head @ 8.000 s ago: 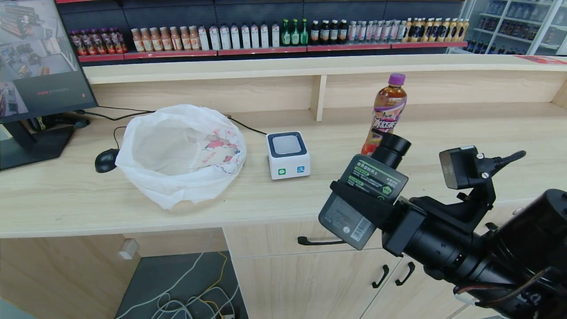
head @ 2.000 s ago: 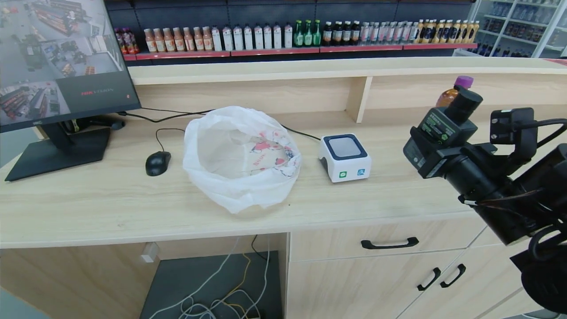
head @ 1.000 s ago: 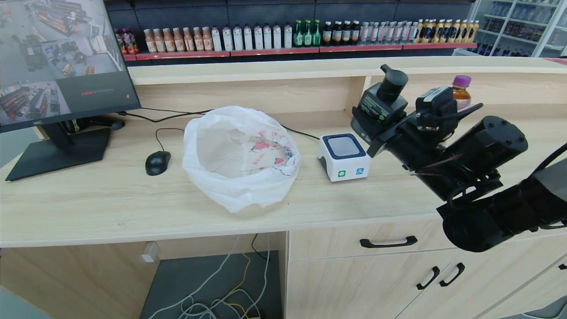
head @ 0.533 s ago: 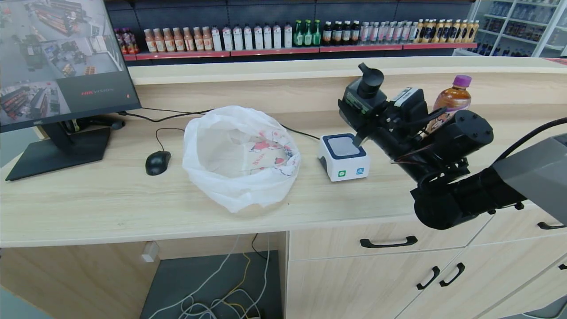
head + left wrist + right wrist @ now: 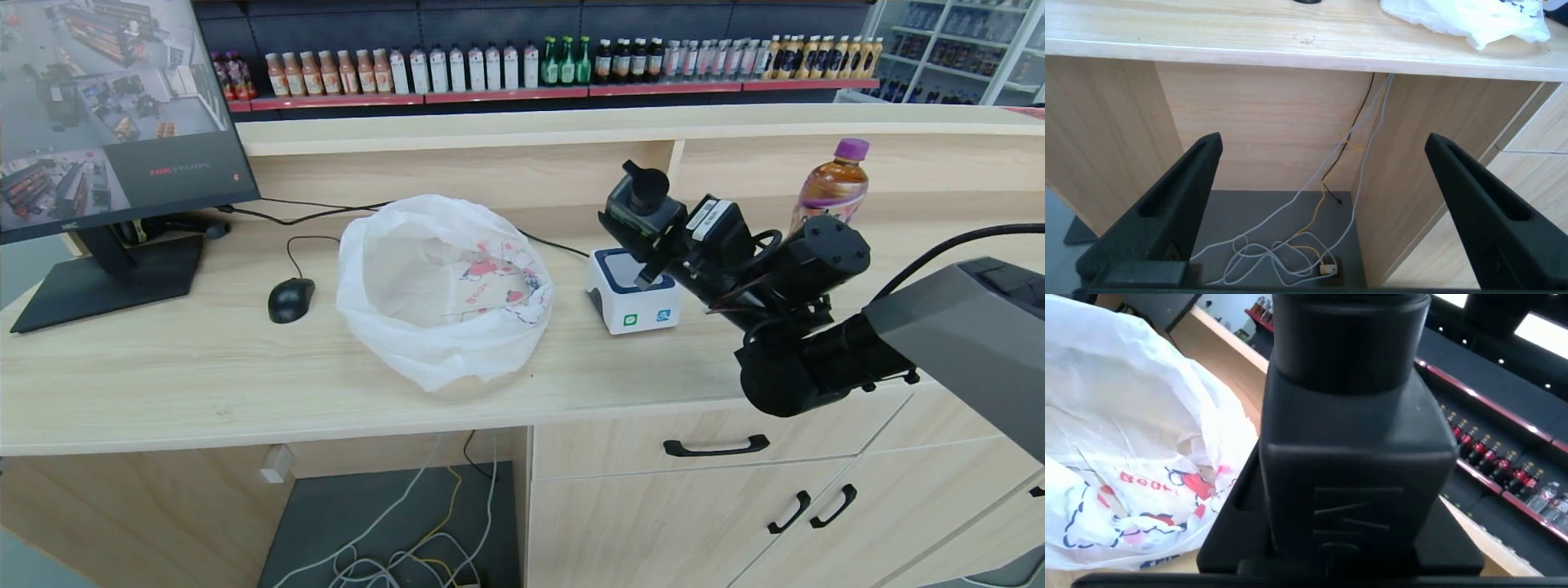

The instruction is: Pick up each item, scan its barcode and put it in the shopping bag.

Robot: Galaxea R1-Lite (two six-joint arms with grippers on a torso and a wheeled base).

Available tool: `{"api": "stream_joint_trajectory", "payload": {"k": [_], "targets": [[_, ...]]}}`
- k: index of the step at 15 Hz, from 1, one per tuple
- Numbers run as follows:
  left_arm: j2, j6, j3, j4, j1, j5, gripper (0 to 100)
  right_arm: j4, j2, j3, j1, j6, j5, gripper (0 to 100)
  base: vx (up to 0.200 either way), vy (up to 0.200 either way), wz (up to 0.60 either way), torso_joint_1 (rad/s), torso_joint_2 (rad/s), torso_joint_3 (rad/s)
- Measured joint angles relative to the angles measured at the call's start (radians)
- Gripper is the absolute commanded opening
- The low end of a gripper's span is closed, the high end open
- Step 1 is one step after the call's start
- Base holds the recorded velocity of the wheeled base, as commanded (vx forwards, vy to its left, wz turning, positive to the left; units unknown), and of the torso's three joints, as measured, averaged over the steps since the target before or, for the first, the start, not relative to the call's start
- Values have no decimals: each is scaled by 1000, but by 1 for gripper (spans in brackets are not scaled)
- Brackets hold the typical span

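Observation:
My right gripper (image 5: pixel 655 242) is shut on a dark grey squarish bottle (image 5: pixel 641 208) with a black cap, holding it tilted just above the white barcode scanner (image 5: pixel 630 315) and covering part of its top window. In the right wrist view the bottle (image 5: pixel 1347 457) stands close in front, with the white shopping bag (image 5: pixel 1118 465) beyond it. The open shopping bag (image 5: pixel 445 286) lies on the counter left of the scanner. An orange drink bottle (image 5: pixel 833 184) with a purple cap stands upright at the back right. My left gripper (image 5: pixel 1323 220) is held open in front of the counter.
A monitor (image 5: pixel 106 114) and a black mouse (image 5: pixel 291 300) sit at the counter's left, with cables running behind the bag. A raised wooden shelf (image 5: pixel 571 122) backs the counter. Loose cables (image 5: pixel 1306 253) lie on the floor under the counter.
My right arm has carried the dark bottle leftward, from beside the orange drink to just over the scanner. The bag, scanner and orange bottle have stayed put.

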Motion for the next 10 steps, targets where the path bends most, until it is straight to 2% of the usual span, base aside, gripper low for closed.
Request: {"api": "stream_joint_trajectory", "payload": {"k": [6,10], "targets": [[0,0,0,0,0,0,100,0,9,-5,-58,-36,11,0,0,0,0,0,0,0],[0,0,0,0,0,0,100,0,24,-5,-86,-55,54,0,0,0,0,0,0,0]]}}
